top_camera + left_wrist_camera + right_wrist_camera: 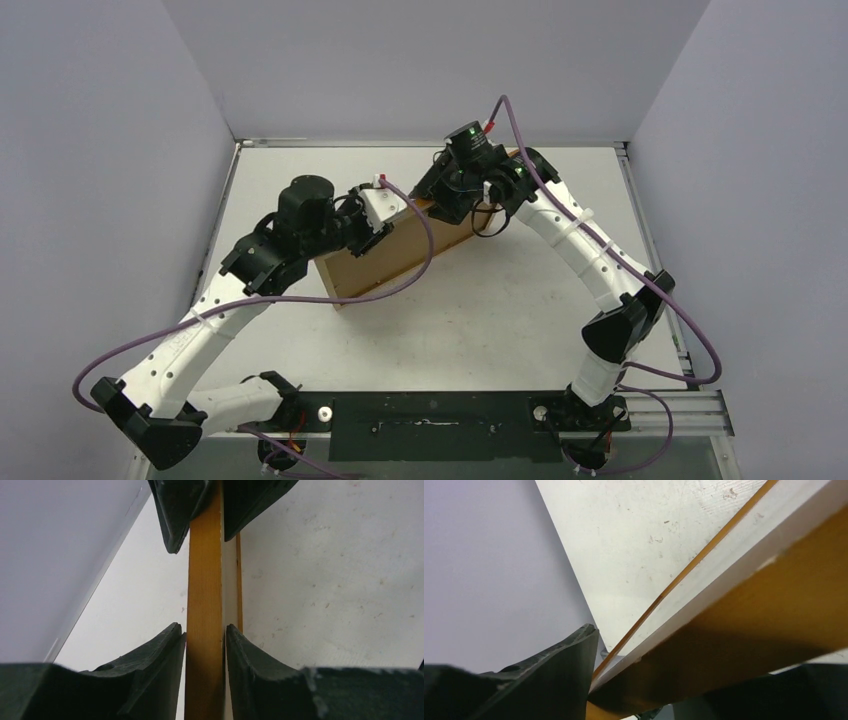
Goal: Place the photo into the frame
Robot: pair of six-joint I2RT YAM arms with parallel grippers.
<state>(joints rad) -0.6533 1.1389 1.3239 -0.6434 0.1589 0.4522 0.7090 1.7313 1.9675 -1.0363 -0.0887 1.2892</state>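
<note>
The frame (385, 262), thin orange-brown wood with a flat brown face, stands on its long edge across the middle of the table, leaning. My left gripper (383, 230) holds its upper left end. In the left wrist view that gripper (202, 626) has both fingers pressed on the wood rail (205, 580). My right gripper (468, 205) is near the middle of the upper edge. In the right wrist view the frame (764, 595) runs slantwise between its jaws (674, 672), touching the left finger (549, 675). The photo's picture side is hidden; I cannot tell what the pale strip (229, 590) beside the rail is.
The white table (500, 310) is walled by pale lilac panels at the left, back and right. A metal rail (640, 230) runs along the right edge. Purple cables (420, 255) loop from both arms, one hanging in front of the frame.
</note>
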